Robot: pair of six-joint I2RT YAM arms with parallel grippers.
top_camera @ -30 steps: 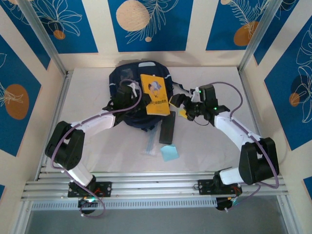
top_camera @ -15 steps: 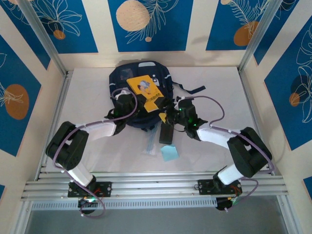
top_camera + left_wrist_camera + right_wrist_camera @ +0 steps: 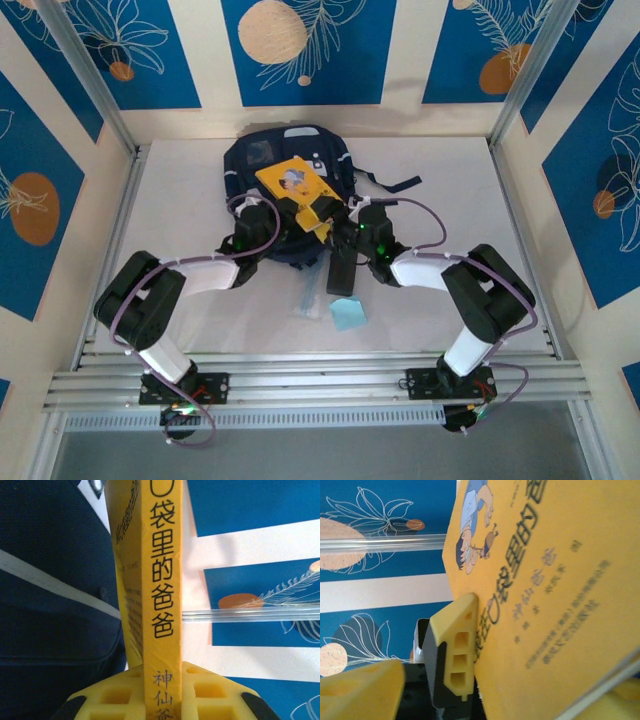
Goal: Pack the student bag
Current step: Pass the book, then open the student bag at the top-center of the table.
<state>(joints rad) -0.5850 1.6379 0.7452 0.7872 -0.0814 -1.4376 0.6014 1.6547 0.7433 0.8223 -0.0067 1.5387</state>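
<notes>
A light blue pad [image 3: 347, 315] and a black case [image 3: 343, 268] lie loose on the surface [image 3: 450, 300], probably next to be packed. Beyond them the left end effector [image 3: 164, 692] is clenched on the spine of a yellow book [image 3: 297, 185], holding it tilted above the student bag [image 3: 250, 160], likely to slide it in. The right end effector [image 3: 348, 224] is at the book's near corner; I cannot tell whether it grips. The bag lies far-centre on the surface, its inside hidden

Table [image 3: 520, 250], student bag [image 3: 245, 165], black case [image 3: 342, 272], blue pad [image 3: 348, 314]
</notes>
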